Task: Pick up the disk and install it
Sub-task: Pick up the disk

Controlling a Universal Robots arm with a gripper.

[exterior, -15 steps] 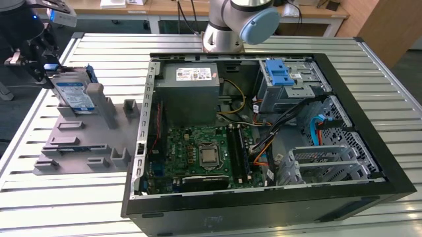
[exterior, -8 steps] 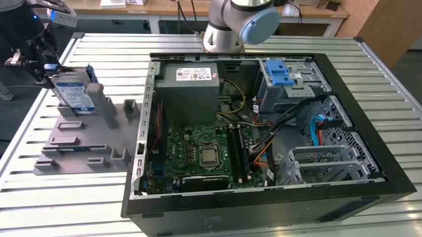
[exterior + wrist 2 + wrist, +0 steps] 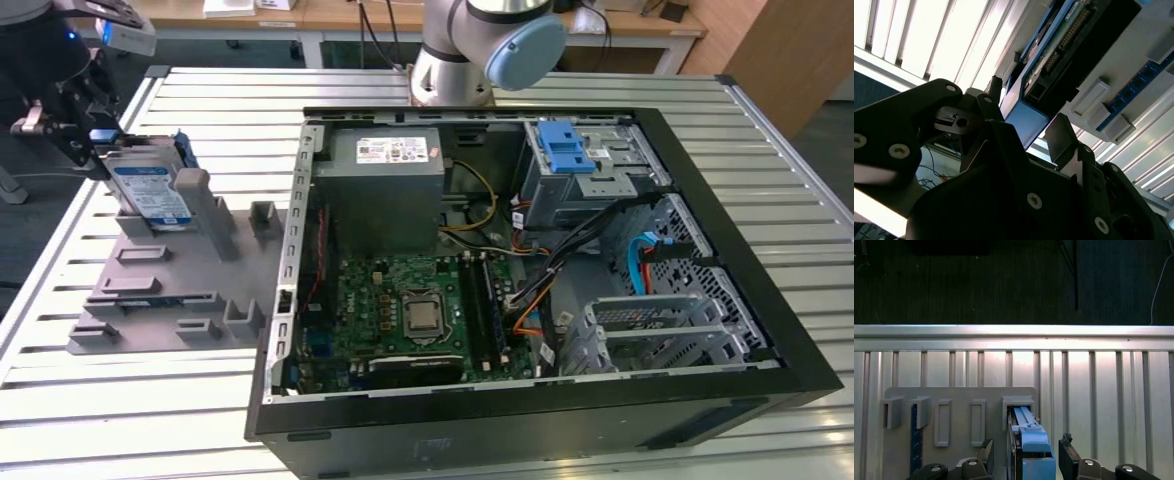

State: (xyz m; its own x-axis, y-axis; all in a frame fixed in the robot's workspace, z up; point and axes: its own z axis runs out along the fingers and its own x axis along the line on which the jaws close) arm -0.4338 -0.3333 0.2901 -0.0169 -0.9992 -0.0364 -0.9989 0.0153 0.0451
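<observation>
Hovers over the grey slotted plastic holder plate with the black gripper spread wide, one finger on each side of the flat silver-metal, blue-railed hard disk standing on edge in a slot of that plate

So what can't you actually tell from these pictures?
- Lower end of the disk: exterior view, sunk in the grey holder.
- Its label: first wrist view, seen edge-on.
- Body of the gripper: first wrist view, cut off by the picture edge.
- Floor of the computer case: exterior view, partly covered by cables.
</observation>
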